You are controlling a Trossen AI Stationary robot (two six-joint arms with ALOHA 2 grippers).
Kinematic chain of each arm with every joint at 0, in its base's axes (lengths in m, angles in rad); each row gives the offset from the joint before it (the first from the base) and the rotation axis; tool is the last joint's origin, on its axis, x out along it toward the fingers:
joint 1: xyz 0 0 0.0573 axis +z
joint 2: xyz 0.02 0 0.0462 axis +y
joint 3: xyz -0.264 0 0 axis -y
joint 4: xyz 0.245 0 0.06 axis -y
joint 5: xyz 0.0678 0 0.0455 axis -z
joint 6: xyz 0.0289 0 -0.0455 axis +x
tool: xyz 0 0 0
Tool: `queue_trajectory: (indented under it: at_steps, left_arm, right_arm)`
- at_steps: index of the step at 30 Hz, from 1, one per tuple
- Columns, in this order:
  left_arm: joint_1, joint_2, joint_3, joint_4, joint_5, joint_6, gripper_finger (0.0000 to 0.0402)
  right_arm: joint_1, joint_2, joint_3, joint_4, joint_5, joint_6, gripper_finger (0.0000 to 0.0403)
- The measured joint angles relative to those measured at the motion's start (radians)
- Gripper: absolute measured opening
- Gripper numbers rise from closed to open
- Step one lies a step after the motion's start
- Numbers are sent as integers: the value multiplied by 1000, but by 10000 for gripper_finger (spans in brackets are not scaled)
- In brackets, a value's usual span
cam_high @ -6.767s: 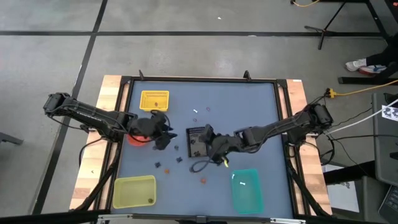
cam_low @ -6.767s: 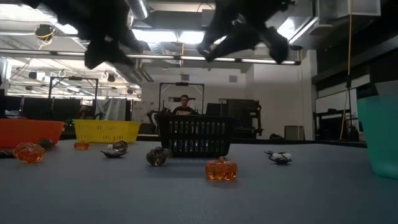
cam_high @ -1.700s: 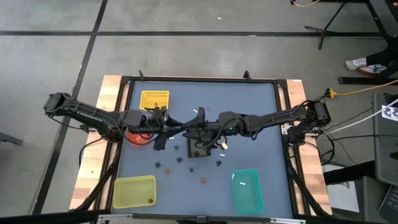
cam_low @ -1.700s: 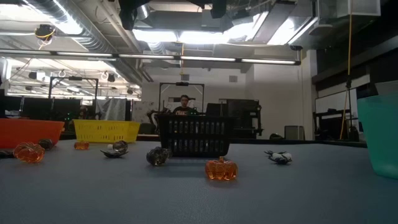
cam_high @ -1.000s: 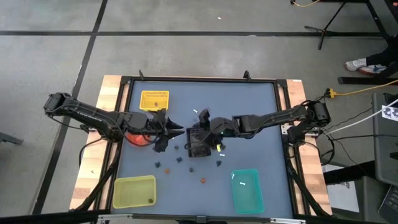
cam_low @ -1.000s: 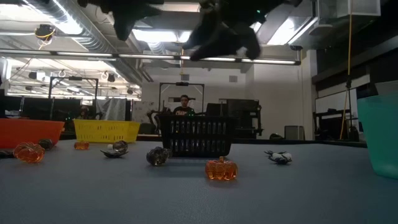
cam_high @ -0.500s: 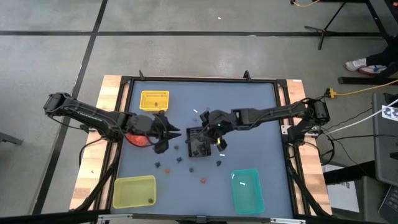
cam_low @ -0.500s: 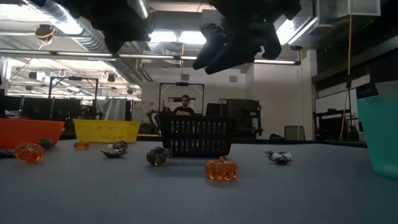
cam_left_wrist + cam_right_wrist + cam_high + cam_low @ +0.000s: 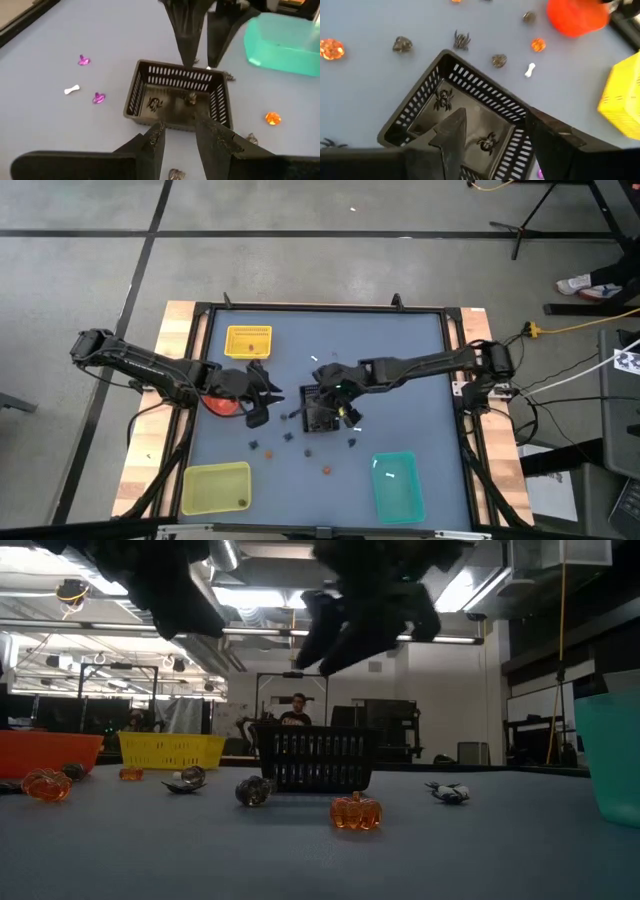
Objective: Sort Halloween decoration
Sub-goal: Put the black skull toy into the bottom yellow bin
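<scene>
The Halloween decoration lies scattered on the blue table: an orange pumpkin [image 9: 356,812], dark spiders [image 9: 461,40], a white bone [image 9: 530,69] and purple pieces [image 9: 84,60]. Two spiders [image 9: 441,98] lie inside the black basket [image 9: 320,412], which stands at mid-table. My right gripper [image 9: 496,116] hangs open right above that basket, holding nothing. My left gripper [image 9: 180,131] is mostly closed, up in the air on the basket's left side [image 9: 272,393], and also holds nothing.
An orange bowl [image 9: 222,402] sits under my left arm. The yellow basket [image 9: 248,340] is near the far edge, the yellow-green tray [image 9: 215,487] and the teal bin [image 9: 397,485] near the front edge. A person stands in the room beyond the table [image 9: 296,710].
My right gripper has come down a little over the black basket. My left gripper has barely moved. The trinkets and the basket have stayed where they were.
</scene>
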Motion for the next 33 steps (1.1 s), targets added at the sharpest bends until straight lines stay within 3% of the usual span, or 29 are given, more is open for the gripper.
queue_trajectory:
  at_steps: [11, 19, 25, 33]
  left_arm:
    - [0, 0, 1, -34, -37, 0, 92]
    - [0, 0, 1, -51, -54, 0, 92]
    - [0, 0, 1, -55, -62, 0, 92]
    - [0, 0, 1, -55, -64, 0, 92]
  right_arm:
    - [0, 249, 302, -427, 7, -86, 202]
    - [0, 295, 313, -426, 6, -109, 202]
    - [1, 320, 312, -423, -87, -109, 202]
    - [1, 340, 311, -437, -97, -109, 202]
